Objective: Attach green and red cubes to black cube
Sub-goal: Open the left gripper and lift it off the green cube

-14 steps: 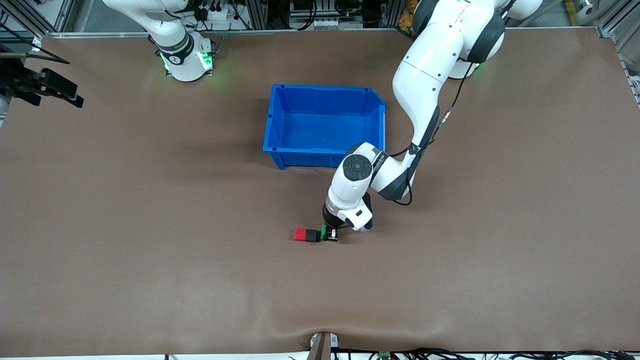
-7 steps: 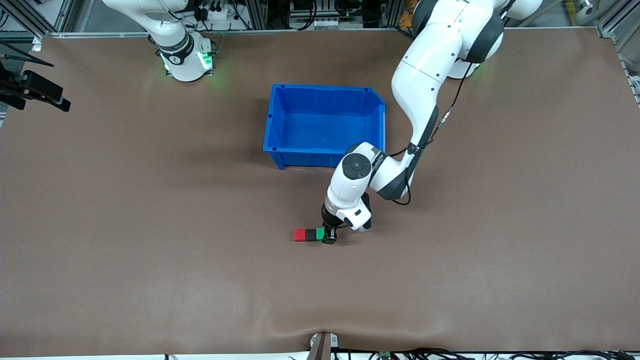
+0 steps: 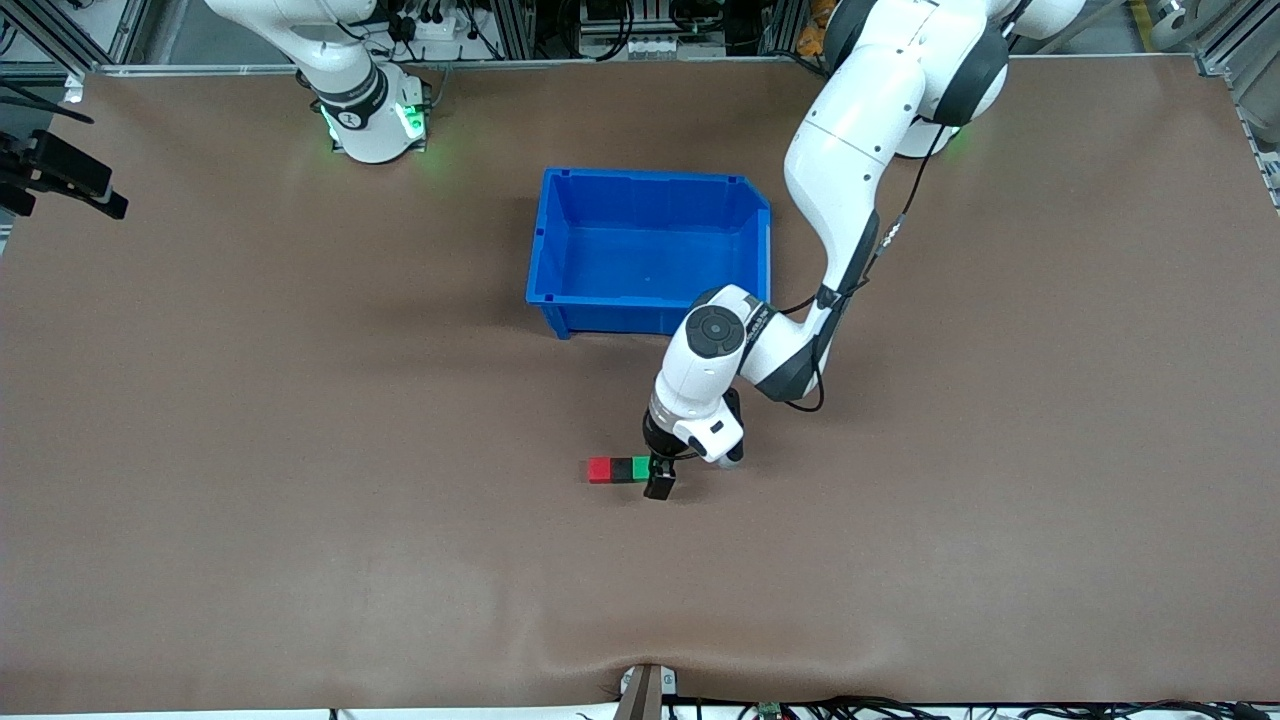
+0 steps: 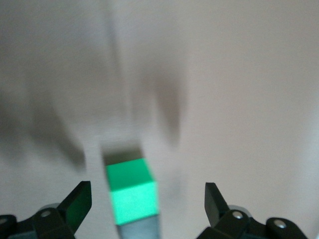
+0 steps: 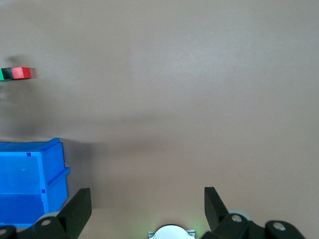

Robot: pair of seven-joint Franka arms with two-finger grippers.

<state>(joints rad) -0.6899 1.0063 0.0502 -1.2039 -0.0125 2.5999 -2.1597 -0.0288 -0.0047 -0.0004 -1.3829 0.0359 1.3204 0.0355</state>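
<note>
Brown desk (image 3: pixel 300 500), front view: red cube (image 3: pixel 599 470), black cube (image 3: pixel 621 469) and green cube (image 3: pixel 641 467) touch in a row mid-desk, nearer the camera than the blue bin (image 3: pixel 650 250). Left gripper (image 3: pixel 658 478) sits at the green end. Left wrist view: fingers (image 4: pixel 75 204) apart beside the green cube (image 4: pixel 132 191). Right wrist view: right gripper (image 5: pixel 147 211), fingers apart, waits by the desk's edge. Cubes look light and rigid; grip opposite flat faces.

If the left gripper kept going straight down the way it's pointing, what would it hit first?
Probably the green cube: the left gripper hangs open right over it, fingers apart on either side. The fingers themselves would likely meet the table beside it, though depth is unclear.
</note>
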